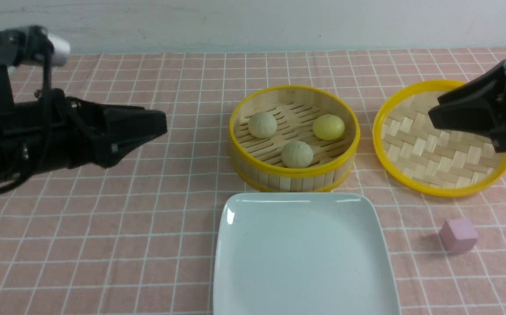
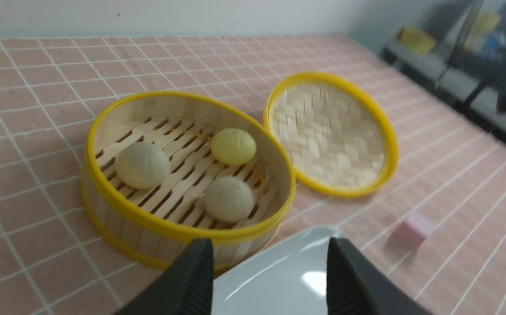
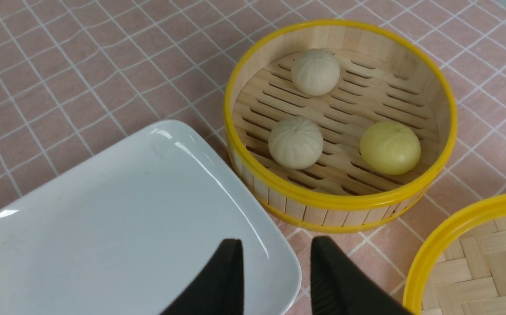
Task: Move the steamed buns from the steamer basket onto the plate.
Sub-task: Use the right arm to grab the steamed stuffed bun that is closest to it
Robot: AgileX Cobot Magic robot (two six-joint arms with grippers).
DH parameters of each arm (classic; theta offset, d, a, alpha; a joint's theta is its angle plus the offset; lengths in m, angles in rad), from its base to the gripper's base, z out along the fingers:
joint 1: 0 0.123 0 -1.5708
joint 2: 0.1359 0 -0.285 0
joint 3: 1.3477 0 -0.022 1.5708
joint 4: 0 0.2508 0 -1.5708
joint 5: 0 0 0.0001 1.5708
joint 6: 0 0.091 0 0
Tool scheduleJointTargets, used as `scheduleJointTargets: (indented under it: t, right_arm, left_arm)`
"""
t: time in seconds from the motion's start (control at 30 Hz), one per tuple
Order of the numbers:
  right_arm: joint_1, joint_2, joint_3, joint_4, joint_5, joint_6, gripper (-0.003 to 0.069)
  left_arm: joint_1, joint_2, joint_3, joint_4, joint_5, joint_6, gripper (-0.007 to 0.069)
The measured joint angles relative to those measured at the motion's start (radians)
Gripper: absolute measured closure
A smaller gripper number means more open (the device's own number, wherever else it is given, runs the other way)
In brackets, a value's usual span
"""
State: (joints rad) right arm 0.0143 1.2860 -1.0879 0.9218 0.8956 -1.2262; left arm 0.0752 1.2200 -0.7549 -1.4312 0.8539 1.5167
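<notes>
Buns first, from the front view: the three steamed buns (image 1: 297, 154) lie spread apart on the slatted floor of the steamer basket (image 1: 294, 180), none touching another, which leaves room for jaws around each. The white plate (image 1: 305, 262) sits bare just in front of the basket, a short carry away. The left gripper (image 1: 160, 124) hangs above the checked cloth well to the basket's left. The right gripper (image 1: 433, 116) hovers over the woven tray (image 1: 445, 153), with a pink cube (image 1: 458, 235) nearer the camera. In the left wrist view, its jaws stand wide apart with nothing between them, aimed toward the basket's near rim, so I judge this arm is lined up to reach for a bun. In the right wrist view, those jaws are moderately parted and likewise hold nothing, looking toward the plate's corner and the basket.
</notes>
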Motion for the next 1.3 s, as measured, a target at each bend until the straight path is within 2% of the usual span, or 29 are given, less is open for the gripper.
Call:
scheduleJointTargets:
  t: [0.17, 0.27, 0.47, 0.87, 1.0, 1.17, 1.3]
  right_arm:
    - [0.000, 0.000, 0.000, 0.001, -0.006, 0.000, 0.0417]
    - [0.000, 0.000, 0.000, 0.002, -0.010, 0.000, 0.0417]
    - [0.000, 0.000, 0.000, 0.007, -0.013, 0.000, 0.0417]
    - [0.000, 0.000, 0.000, 0.007, -0.043, 0.000, 0.0417]
    - [0.000, 0.000, 0.000, 0.007, -0.050, 0.000, 0.0417]
    - [0.000, 0.000, 0.000, 0.007, -0.058, 0.000, 0.0417]
    - [0.000, 0.000, 0.000, 0.007, -0.058, 0.000, 0.0417]
  left_arm:
    - [0.000, 0.000, 0.000, 0.139, -0.024, 0.090, 0.0249]
    - [0.000, 0.000, 0.000, 0.184, -0.052, 0.092, 0.0249]
    - [0.000, 0.000, -0.001, 0.182, -0.060, 0.019, 0.0249]
    - [0.000, 0.000, -0.002, 0.209, -0.060, 0.008, 0.0257]
    - [0.000, 0.000, -0.002, 0.202, -0.060, -0.051, 0.0257]
    - [0.000, 0.000, -0.002, 0.125, -0.117, -0.241, 0.0257]
    - [0.000, 0.000, -0.002, 0.114, -0.153, -0.346, 0.0257]
